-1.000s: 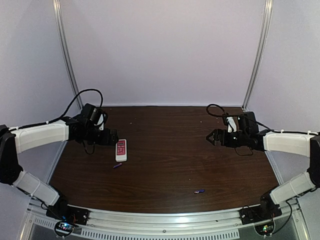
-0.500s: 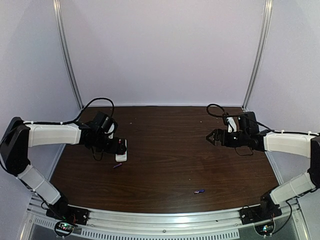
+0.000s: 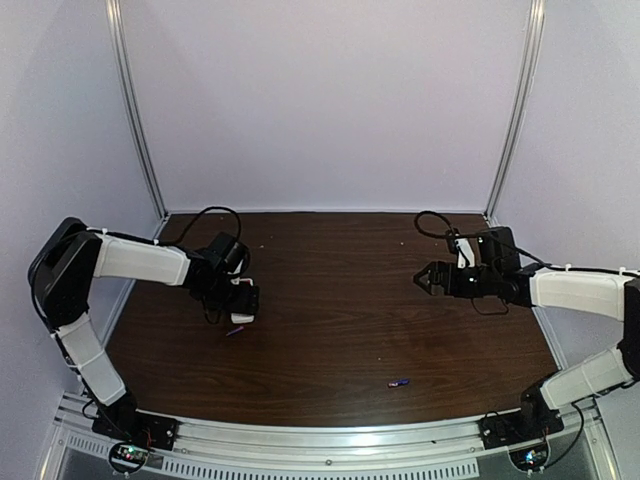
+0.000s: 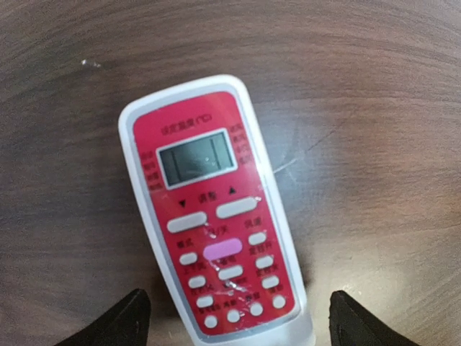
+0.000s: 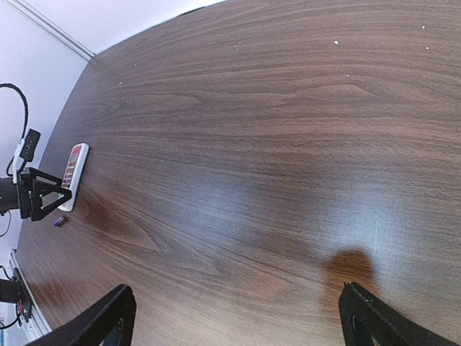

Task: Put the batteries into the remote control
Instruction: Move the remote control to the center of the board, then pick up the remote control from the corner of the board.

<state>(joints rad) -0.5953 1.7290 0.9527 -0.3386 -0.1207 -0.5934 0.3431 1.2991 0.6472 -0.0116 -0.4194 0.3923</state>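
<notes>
remote control [image 4: 214,209] face-up, left gripper [image 4: 236,317] astride

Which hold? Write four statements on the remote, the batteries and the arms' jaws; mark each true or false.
1. The white rectangular remote control lies with its red button panel facing up. True.
2. The jaws of the left arm are shut on it. False: they stand open, one on each side of its lower end.
3. Both small purple-blue cylindrical batteries lie on the dark wooden table. True.
4. The jaws of the right arm hold a battery. False: they are open and empty.
</notes>
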